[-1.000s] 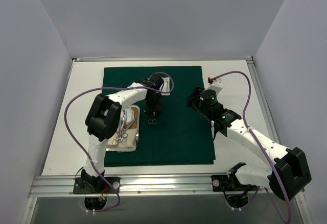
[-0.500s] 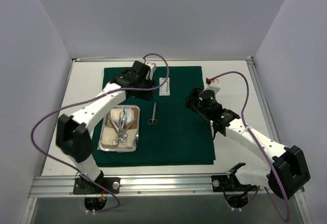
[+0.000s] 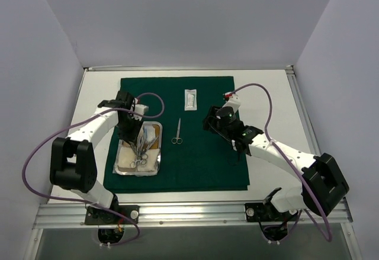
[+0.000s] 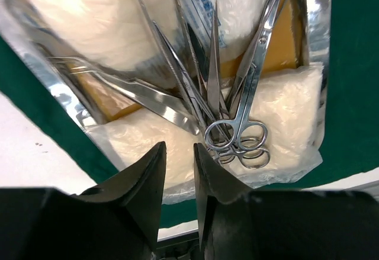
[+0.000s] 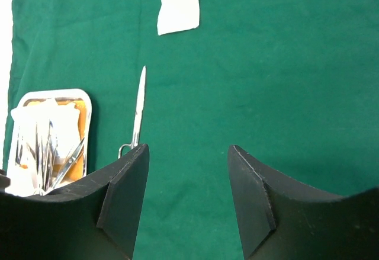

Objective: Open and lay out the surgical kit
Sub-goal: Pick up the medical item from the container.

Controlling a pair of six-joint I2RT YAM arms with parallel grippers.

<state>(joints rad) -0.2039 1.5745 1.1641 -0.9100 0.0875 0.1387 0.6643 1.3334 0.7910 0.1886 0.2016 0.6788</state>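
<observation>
The dark green drape [image 3: 207, 153] lies spread flat on the table. On its left part stands the steel tray [image 3: 160, 148] with a tan liner [image 4: 285, 47], white gauze packets [image 4: 290, 103] and a heap of steel scissors and forceps [image 4: 237, 135]. One pair of scissors [image 3: 177, 131] lies on the drape right of the tray. A white packet [image 3: 190, 99] lies near the far edge. My left gripper [image 3: 128, 134] hovers over the tray, its fingers [image 4: 148, 177] narrowly open and holding nothing. My right gripper [image 3: 212, 122] hangs half open above bare cloth, right of the scissors [image 5: 137, 109].
White table [image 3: 269, 100] borders the drape on all sides, with a metal rail [image 3: 177, 212] along the near edge. Grey walls enclose the table at the left, the right and the back. Purple cables loop above both arms.
My left arm left the laid-out scissors, rose just behind them, then came back left over the tray. My right gripper has shifted slightly left towards the middle.
</observation>
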